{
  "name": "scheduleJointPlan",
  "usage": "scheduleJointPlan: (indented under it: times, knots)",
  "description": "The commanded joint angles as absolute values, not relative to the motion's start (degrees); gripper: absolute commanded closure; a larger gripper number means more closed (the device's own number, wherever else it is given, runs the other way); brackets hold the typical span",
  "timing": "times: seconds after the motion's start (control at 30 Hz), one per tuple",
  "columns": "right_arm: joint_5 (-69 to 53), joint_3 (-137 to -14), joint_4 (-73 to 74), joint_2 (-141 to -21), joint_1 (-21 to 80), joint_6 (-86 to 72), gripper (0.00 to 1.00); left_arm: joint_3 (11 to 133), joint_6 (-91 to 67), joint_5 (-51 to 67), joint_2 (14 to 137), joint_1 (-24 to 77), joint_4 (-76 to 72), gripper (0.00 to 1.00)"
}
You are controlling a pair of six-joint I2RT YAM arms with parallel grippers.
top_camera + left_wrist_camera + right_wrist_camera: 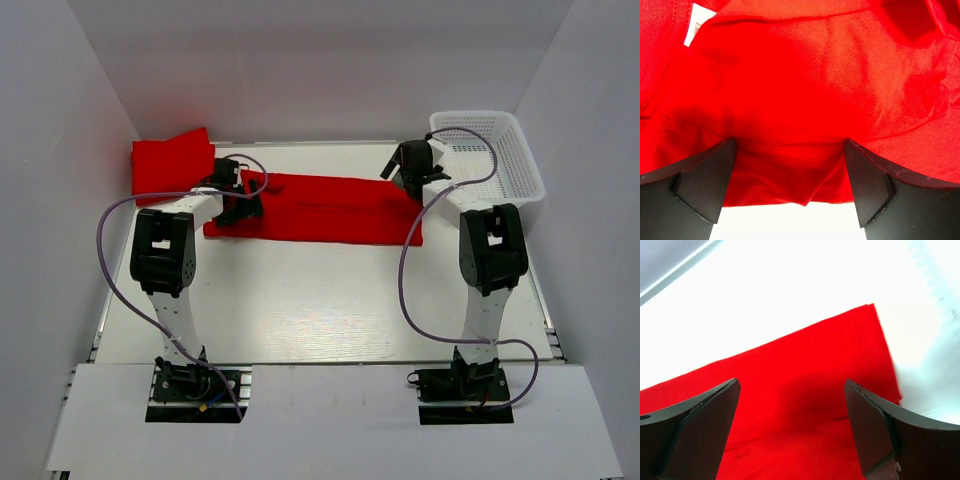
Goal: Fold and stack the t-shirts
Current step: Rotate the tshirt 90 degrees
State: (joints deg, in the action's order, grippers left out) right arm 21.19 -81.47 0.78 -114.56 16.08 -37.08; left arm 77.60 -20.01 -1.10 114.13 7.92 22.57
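A red t-shirt, folded into a long strip, lies across the far half of the table. A second folded red t-shirt lies at the back left. My left gripper is open over the strip's left end; in the left wrist view red fabric with a white label fills the space between and beyond the fingers. My right gripper is open over the strip's far right end; the right wrist view shows the cloth's far corner ahead.
A white mesh basket stands at the back right, close to my right gripper. White walls enclose the table on three sides. Purple cables loop beside both arms.
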Motion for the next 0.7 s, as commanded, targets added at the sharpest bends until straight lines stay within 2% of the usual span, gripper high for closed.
scheduleJointPlan:
  times: [0.0, 0.2, 0.3, 0.53, 0.67]
  knots:
    - [22.0, -84.3, 6.1, -114.9, 15.3, -33.5, 0.1, 77.9, -19.2, -1.7, 113.1, 7.1, 25.9, 0.0]
    - [12.5, -87.6, 8.1, -117.1, 15.6, -19.4, 0.1, 87.4, -18.5, -1.0, 116.5, 7.1, 26.6, 0.0]
    - [11.6, -92.8, 12.6, -120.7, 15.5, -18.0, 0.1, 95.2, -18.5, 0.3, 120.6, 7.1, 28.3, 0.0]
    - [12.4, -93.0, 15.5, -122.7, 15.3, -18.5, 0.1, 116.8, -17.1, 4.6, 138.0, 7.1, 33.5, 0.0]
    - [13.8, -93.3, 15.3, -122.9, 14.7, -18.7, 0.1, 122.3, -17.1, 7.3, 144.5, 7.1, 34.2, 0.0]
